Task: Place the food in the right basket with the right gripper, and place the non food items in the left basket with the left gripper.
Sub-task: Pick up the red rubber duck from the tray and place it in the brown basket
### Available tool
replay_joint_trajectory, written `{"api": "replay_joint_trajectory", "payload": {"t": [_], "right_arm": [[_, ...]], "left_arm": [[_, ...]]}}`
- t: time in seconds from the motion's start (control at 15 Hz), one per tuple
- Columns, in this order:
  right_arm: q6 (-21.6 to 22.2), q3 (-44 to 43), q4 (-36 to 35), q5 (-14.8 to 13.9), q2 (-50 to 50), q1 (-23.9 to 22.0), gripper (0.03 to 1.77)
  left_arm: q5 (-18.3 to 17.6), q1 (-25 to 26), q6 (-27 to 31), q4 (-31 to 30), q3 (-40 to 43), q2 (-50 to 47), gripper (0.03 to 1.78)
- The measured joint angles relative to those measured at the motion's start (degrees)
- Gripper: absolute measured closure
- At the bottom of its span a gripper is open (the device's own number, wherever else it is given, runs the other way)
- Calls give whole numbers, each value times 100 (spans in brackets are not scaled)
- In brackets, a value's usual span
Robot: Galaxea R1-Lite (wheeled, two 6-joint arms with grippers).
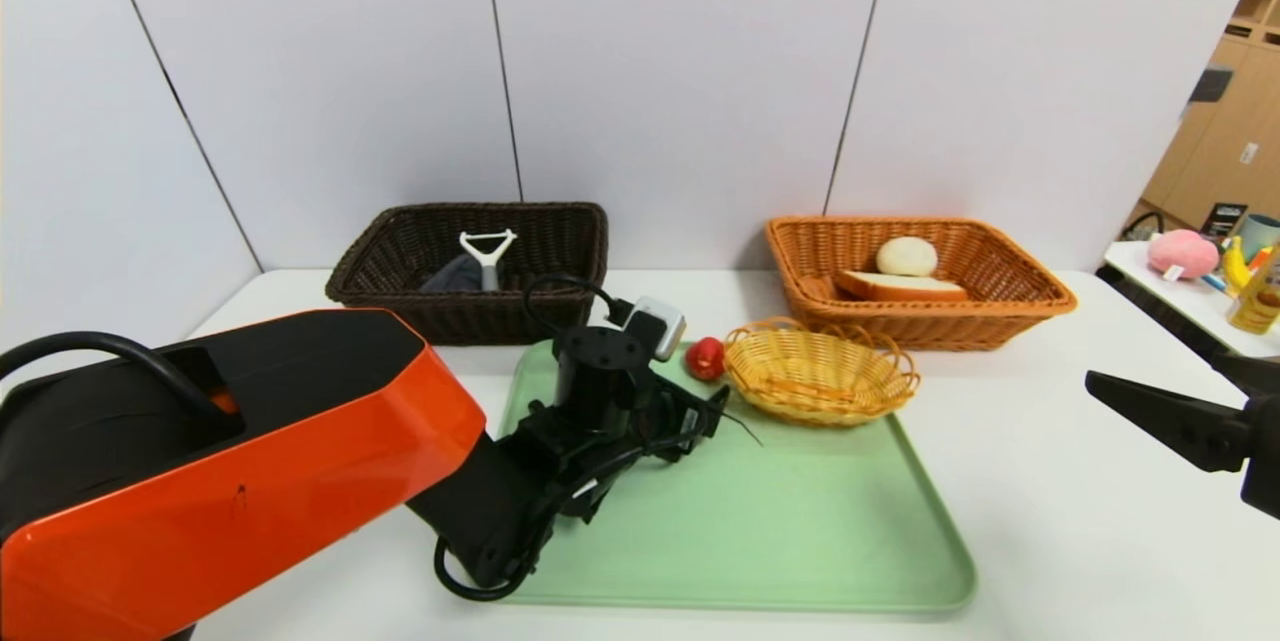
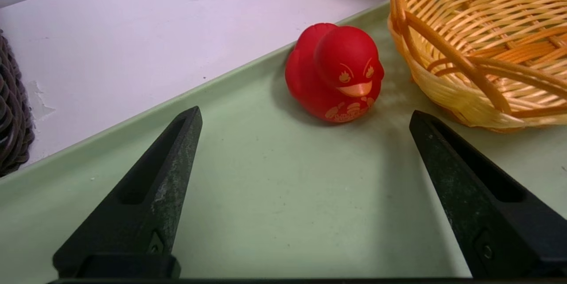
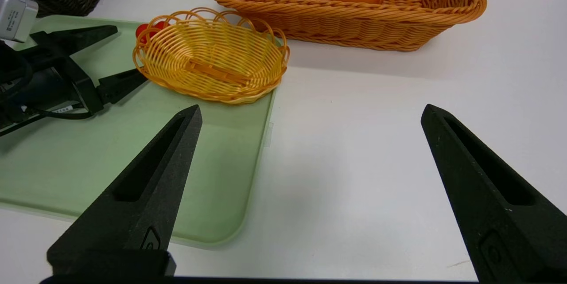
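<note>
The left gripper [image 2: 305, 115] hung low over the far part of the green tray [image 1: 800, 541], its two black fingers spread wide with nothing between them — the red duck [image 2: 335, 72] sat just beyond the tips, untouched. The duck stood upright on the tray near its far rim, facing the gripper, just beside the small yellow basket [image 1: 820, 371], which lay to its right on the tray's far right corner. In the head view the fingertips themselves were hard to make out behind the wrist, its camera and a tangle of cables, and the duck showed only as a small red blob [image 1: 705, 358].

The right gripper [image 3: 310, 113] was likewise wide apart and held nothing, hovering above bare white table [image 1: 1080, 521] to the right of the tray. From the head camera only one pointed finger and parts of the other and of the wrist showed at the right edge [image 1: 1170, 421]; the rest was cut off.

The left arm reached in from the near left, its orange-and-black upper housing filling that corner, the forearm angled toward the duck. The right arm came in from the right.

In the dark left basket [image 1: 470, 321], at the far left, the white-headed peeler [image 1: 488, 256] leaned against the dark grey cloth [image 1: 455, 276], both partly hidden by the wicker wall. In the orange right basket [image 1: 920, 321], at the far right, the bread slice [image 1: 900, 286] lay flat with the pale bun [image 1: 907, 256] just behind it — whether they touched could not be told.
</note>
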Motion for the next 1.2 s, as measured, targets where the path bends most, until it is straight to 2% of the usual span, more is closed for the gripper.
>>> {"api": "replay_joint_trajectory", "payload": {"t": [0.27, 1.2], "right_arm": [[2, 0, 0, -4, -11, 0, 9], [-24, 135, 2, 7, -138, 9, 9]], "left_arm": [[190, -38, 5, 272, -200, 35, 14], [483, -167, 10, 263, -677, 291, 12]]}}
